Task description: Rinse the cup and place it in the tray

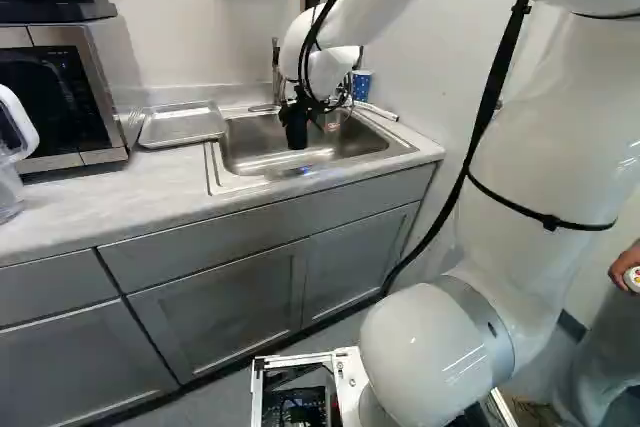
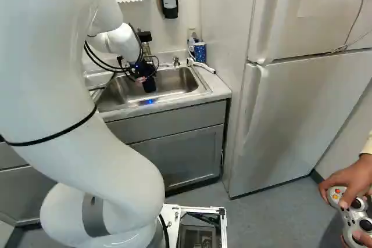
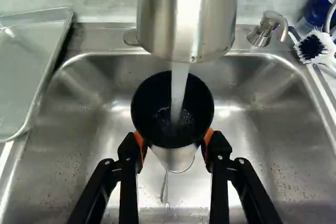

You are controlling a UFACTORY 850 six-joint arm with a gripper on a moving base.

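White rounded arm (image 1: 545, 157), black cables (image 1: 498, 72)

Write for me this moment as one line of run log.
gripper: shut on cup | cup: under faucet, over sink | water: running into cup | tray: beside sink, cup not in it

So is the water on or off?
On: a stream of water comes out of the faucet and falls into the cup.

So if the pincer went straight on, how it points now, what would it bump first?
The cup in the pincer would probably bump the bottom of the sink first, but how far down is unclear.
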